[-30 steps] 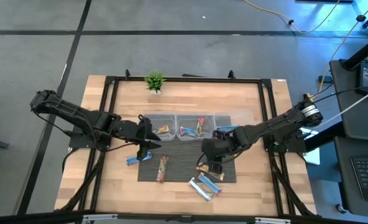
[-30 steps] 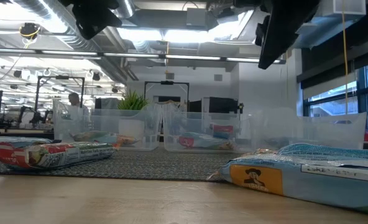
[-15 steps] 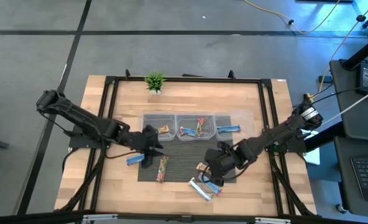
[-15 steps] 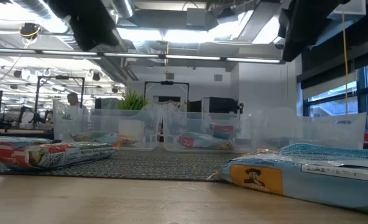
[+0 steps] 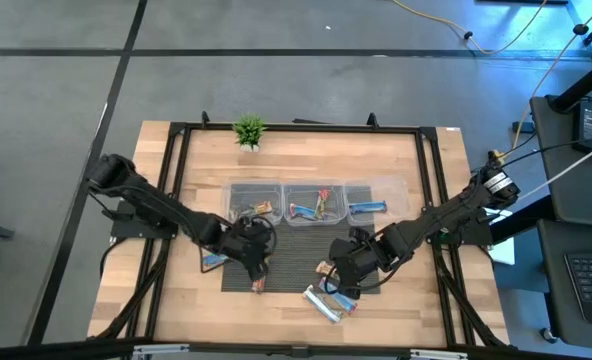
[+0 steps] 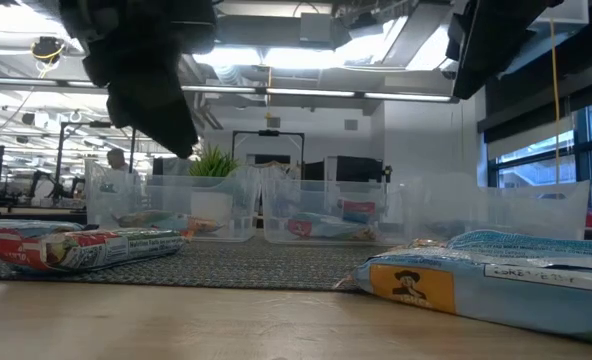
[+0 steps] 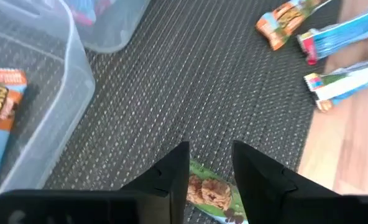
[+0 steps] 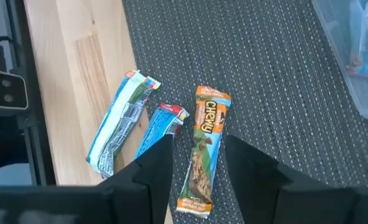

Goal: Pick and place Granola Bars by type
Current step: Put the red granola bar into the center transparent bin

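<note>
— Wooden table (image 5: 306,150), dark mat (image 5: 296,250): sorted how far?
— Partly. Several Granola Bars (image 5: 321,208) in clear bins (image 5: 284,186); others loose on mat and wood. Left gripper (image 7: 211,149) parted over green bar (image 7: 210,194), right gripper (image 8: 199,142) parted above brown bar (image 8: 207,118); neither gripped.

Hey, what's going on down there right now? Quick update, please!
Left gripper open, low over a green-wrapped bar on the dark mat. Right gripper open, above an orange Chewy bar. Neither is holding anything. Nothing in the way.
</note>
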You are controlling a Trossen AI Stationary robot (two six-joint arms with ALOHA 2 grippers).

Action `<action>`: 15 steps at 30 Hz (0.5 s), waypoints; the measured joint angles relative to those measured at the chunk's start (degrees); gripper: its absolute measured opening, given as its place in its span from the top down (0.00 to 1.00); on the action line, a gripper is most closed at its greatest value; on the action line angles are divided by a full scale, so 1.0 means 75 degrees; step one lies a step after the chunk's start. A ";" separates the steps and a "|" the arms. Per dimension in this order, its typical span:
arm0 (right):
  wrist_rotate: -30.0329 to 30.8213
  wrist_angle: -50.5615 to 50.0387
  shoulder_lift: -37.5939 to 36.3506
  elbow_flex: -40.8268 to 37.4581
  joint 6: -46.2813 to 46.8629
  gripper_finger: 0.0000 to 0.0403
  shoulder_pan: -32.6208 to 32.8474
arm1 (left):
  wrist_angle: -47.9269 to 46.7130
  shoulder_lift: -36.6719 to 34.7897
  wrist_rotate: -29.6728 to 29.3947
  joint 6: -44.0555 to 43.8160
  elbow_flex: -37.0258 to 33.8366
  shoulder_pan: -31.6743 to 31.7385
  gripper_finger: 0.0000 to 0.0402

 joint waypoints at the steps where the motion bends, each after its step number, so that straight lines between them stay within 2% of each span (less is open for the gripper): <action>1: 0.0015 -0.0002 0.0000 0.0000 -0.0023 0.63 -0.0001 | -0.0262 0.0183 -0.0005 -0.0167 0.0221 0.0000 0.73; 7: 0.0317 -0.0003 0.0000 0.0000 -0.0028 0.63 -0.0001 | -0.1835 0.1184 -0.0219 -0.1287 0.1342 0.0006 0.80; 10: 0.0317 -0.0006 0.0000 0.0000 -0.0031 0.63 -0.0006 | -0.1862 0.1501 -0.0144 -0.1784 0.1568 0.0023 0.82; 15: 0.0319 -0.0022 0.0000 0.0000 -0.0263 0.63 -0.0006 | -0.1795 0.1788 0.0222 -0.1829 0.1697 0.0035 0.84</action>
